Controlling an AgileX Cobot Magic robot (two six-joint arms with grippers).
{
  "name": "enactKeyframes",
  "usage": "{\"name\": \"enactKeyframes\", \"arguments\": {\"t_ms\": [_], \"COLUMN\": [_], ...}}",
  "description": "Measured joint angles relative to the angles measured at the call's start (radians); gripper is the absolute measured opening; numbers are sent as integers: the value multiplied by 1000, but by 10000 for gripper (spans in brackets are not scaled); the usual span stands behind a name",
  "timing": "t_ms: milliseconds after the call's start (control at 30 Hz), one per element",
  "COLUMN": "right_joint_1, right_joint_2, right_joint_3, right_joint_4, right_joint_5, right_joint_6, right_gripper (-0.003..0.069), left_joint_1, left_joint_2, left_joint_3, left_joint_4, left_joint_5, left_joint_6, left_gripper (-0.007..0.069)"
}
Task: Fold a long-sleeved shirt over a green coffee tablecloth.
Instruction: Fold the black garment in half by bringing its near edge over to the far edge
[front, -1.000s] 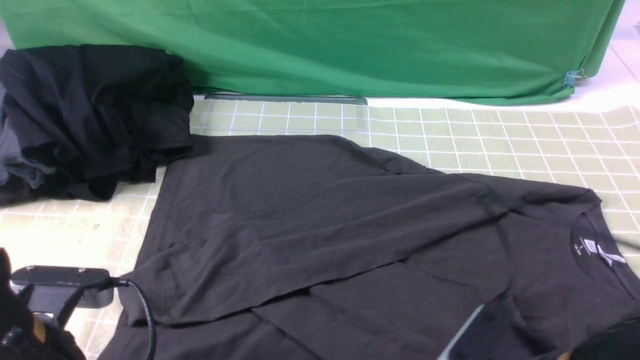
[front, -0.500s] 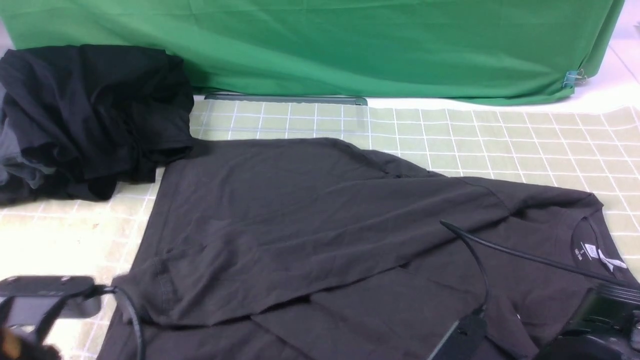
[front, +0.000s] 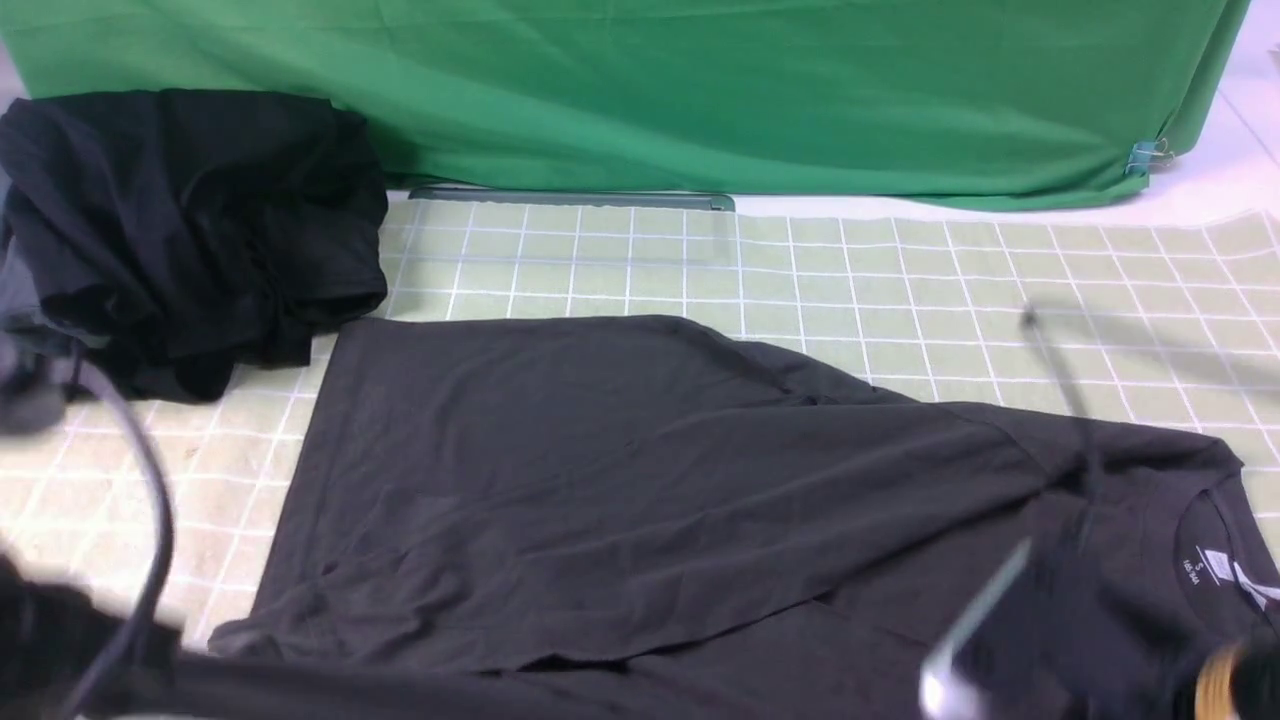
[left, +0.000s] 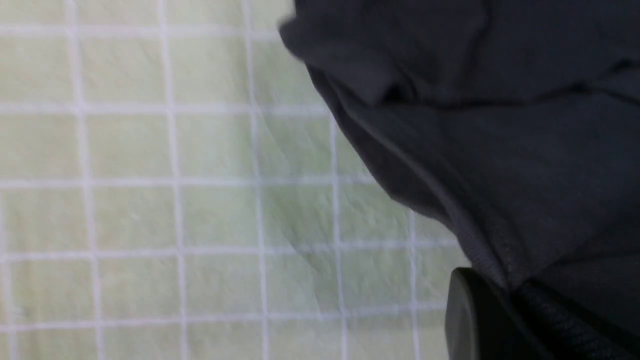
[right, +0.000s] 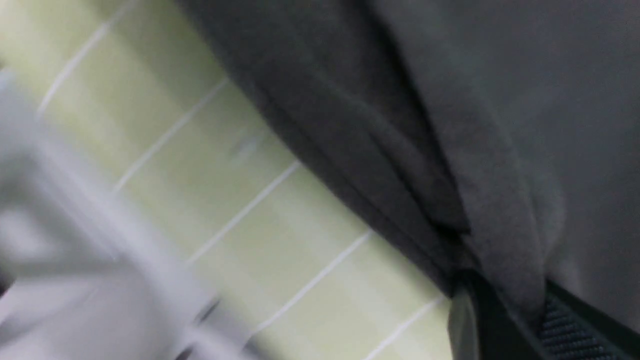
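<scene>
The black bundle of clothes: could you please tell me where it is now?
The bundle lies far left in the front view, on the tablecloth, before the green sheet, beside the far corner of the shirt.

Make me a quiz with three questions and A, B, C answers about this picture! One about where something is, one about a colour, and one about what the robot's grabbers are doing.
1. Where does the black bundle of clothes lie?
A. at the robot's far left
B. at the far right
C. in the middle

2. What colour are the lines on the checked tablecloth?
A. black
B. red
C. white

3. What are the left gripper and right gripper doing to the long-sleeved shirt?
A. hovering open above it
B. pinching its fabric
C. resting away from it

Answers:
1 A: it sits by the front view's left edge.
2 C: thin white lines form the squares.
3 B: each wrist view shows grey cloth clamped between the fingers.
</scene>
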Motion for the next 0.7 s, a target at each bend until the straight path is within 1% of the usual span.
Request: {"name": "enactKeyframes", "arguments": {"t_ms": [33, 67, 133, 167, 233, 333, 433, 500, 567, 600, 633, 700], "right_joint_1": [-26, -83, -119, -175, -238, -304, -342, -358, -365, -374, -376, -389], "right_joint_2": [4, 24, 41, 77, 137, 235, 370, 461, 507, 587, 597, 700], "right_joint_3": [-25, -80, -116, -172, -243, -350, -460, -535, -580, -640, -655, -738], "right_joint_4": [-15, -35, -42, -45, -49, -50, -50, -53, -57, -60, -61, -64], "right_joint_5": [0, -6, -11, -26, -57, -87, -99, -111, -118, -130, -131, -138], "right_joint_6": [-6, -35, -61, -105, -148, -189, -218, -228, -234, -236, -236, -236], "right_gripper": [33, 33, 33, 33, 33, 33, 33, 33, 33, 33, 33, 33], "left_joint_1": [0, 0, 1, 12, 43, 108, 186, 220, 233, 243, 243, 251], "left_joint_2": [30, 95, 153, 221, 321, 456, 614, 718, 767, 862, 872, 969], "left_joint_3": [-17, -67, -97, -141, -212, -319, -458, -553, -599, -689, -697, -802], "left_joint_4": [19, 55, 73, 90, 92, 58, -2, -36, -44, -45, -45, -43], "left_joint_5": [-5, -29, -48, -71, -99, -121, -135, -136, -136, -136, -136, -130], "left_joint_6": [-5, -22, -26, -28, -22, 17, 79, 111, 117, 130, 131, 136], "left_gripper": [14, 14, 14, 14, 14, 14, 14, 14, 14, 14, 14, 14]}}
